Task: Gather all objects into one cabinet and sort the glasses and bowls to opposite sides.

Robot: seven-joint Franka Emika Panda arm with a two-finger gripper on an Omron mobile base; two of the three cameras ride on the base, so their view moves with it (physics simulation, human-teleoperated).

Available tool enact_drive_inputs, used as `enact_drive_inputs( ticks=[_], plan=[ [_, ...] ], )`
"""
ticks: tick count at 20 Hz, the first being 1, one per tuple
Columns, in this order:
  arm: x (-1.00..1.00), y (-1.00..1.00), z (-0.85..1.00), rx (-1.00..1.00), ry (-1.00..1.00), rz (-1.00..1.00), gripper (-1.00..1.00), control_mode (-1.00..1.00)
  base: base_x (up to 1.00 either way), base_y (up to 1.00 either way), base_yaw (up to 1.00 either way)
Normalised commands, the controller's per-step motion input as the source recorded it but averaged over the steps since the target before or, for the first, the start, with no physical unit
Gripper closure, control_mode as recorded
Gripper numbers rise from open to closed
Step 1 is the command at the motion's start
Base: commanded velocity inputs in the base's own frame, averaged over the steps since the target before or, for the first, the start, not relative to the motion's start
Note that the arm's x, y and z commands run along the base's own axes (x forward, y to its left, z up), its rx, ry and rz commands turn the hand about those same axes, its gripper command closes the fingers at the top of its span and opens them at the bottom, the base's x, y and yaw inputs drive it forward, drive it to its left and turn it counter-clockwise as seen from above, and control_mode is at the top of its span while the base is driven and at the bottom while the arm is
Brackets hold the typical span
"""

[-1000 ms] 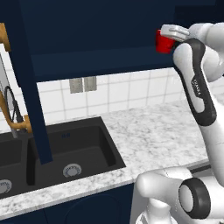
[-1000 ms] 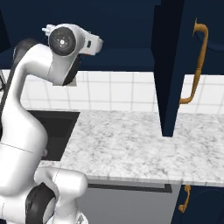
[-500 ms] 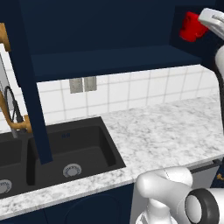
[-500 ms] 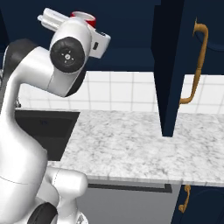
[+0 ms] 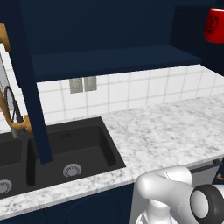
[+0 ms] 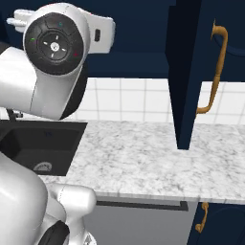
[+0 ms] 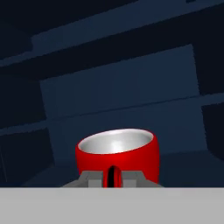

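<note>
One red cup (image 7: 116, 154) sat clamped by its handle in the gripper (image 7: 113, 176), jaws nearly closed, at the left base view's upper right before one open navy cabinet (image 5: 109, 61).

Lighting even and flat, no single source evident. The bench (image 5: 175, 127) and tiles (image 5: 131, 89) read bright and clean; the cabinet (image 5: 105, 30) interior is dim, its detail nearly lost. Soft sheen on the cup (image 7: 117, 154) inside. Shadows faint. Mild softness throughout, no glare, no edge distortion.
</note>
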Motion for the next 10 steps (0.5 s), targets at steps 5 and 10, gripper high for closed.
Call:
enact_drive_inputs(
  ticks=[5, 10],
  plan=[
    [-1.00, 0.00, -0.15, -0.19, 0.00, 0.05, 1.00, -1.00, 0.00, 0.00, 0.00],
    [-1.00, 0.00, -0.01, -0.13, 0.07, 0.00, 1.00, -1.00, 0.00, 0.00, 0.00]
  ],
)
